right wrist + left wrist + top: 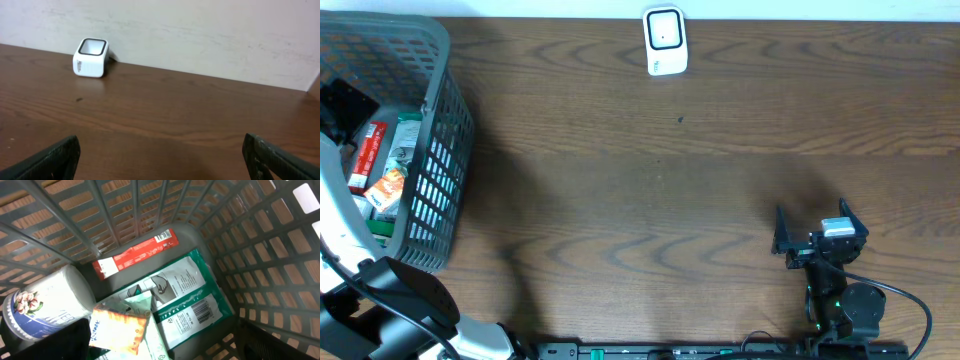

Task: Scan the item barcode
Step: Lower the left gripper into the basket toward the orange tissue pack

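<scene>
Several items lie in the grey basket (440, 150) at the table's left. In the left wrist view I see a green-and-white packet (192, 312) with its barcode facing up, a red bar (137, 254), an orange tissue pack (117, 330) and a white flowered can (42, 305). My left gripper (162, 342) hangs open inside the basket well above these items, holding nothing. The white scanner (665, 40) stands at the table's far edge, and it also shows in the right wrist view as the scanner (91, 57). My right gripper (813, 230) rests open and empty near the front right.
The basket's mesh walls (260, 255) close in round the left gripper. The brown wooden table (650, 180) stretches between basket and right arm. A pale wall (200, 35) runs behind the scanner. Cables (910, 305) trail by the right arm's base.
</scene>
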Action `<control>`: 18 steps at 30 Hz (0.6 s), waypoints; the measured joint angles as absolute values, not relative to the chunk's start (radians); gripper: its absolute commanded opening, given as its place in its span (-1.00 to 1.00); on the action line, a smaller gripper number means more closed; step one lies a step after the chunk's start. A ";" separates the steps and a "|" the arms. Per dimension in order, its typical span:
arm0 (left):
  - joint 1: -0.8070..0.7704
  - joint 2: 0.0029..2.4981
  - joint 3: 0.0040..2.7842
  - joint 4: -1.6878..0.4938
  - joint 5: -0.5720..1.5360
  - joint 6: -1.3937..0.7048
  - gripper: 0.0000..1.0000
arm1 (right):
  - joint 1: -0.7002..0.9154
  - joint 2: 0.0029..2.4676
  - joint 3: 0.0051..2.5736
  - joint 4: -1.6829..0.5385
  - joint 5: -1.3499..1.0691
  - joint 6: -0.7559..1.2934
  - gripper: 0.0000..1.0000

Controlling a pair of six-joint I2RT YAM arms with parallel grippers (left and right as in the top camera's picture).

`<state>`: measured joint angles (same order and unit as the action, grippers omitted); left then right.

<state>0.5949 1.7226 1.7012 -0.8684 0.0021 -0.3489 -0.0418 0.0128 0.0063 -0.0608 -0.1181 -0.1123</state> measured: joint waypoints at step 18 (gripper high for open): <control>0.595 1.723 1.693 -0.872 0.002 -0.370 0.84 | -0.042 0.013 0.006 -0.061 -0.118 -0.112 0.99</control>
